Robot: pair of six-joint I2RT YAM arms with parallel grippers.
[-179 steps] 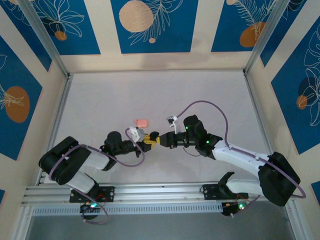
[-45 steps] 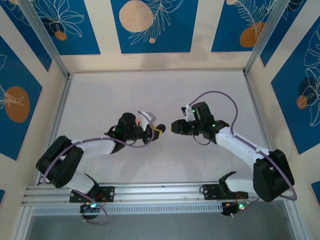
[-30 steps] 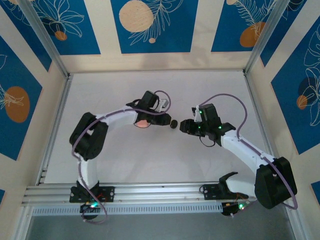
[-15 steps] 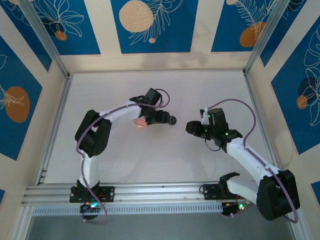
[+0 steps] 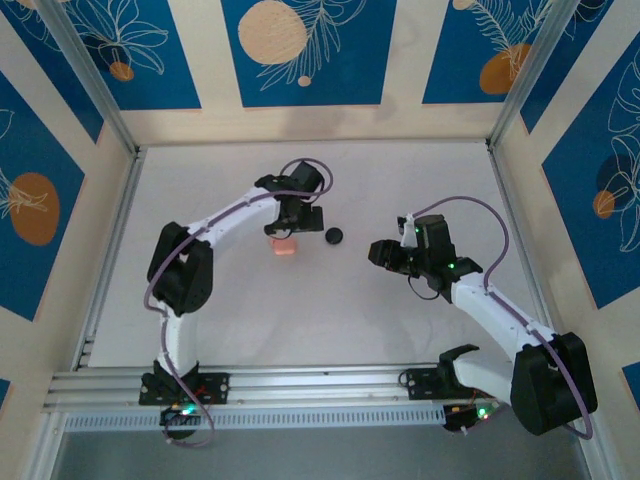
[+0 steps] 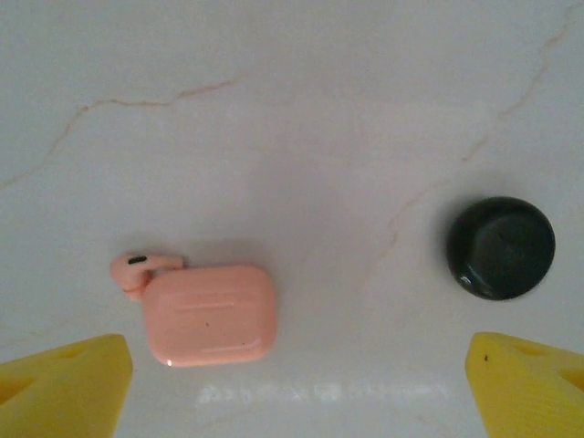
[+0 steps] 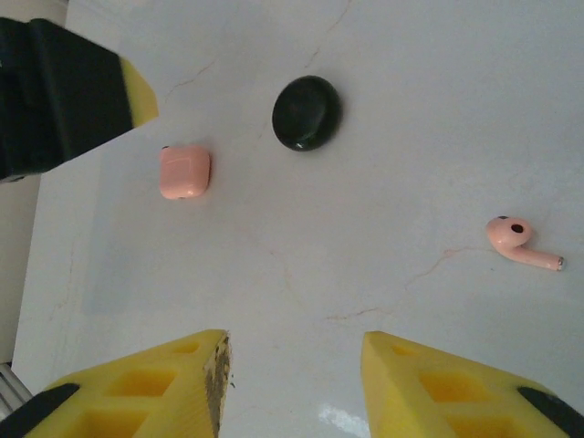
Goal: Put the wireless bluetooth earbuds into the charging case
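A: While your left end effector (image 6: 294, 370) hangs over the charging case (image 6: 210, 315), how wide is it?
B: Wide, holding nothing. The case lies flat on the worktop (image 5: 420, 180) below it. One pink earbud (image 6: 139, 270) sits against the case's corner at 10 o'clock, left wrist view.
A: And your right end effector (image 7: 297, 365)?
B: Narrower gap, nothing between the yellow tips. In the top view it's at 3 o'clock of the case, well apart.
A: Other bud?
B: The second pink earbud (image 7: 518, 242) lies loose on the worktop, at 4 o'clock of the black disc (image 7: 307, 112) in your right wrist view. The disc is near the case at 2 o'clock, not touching.
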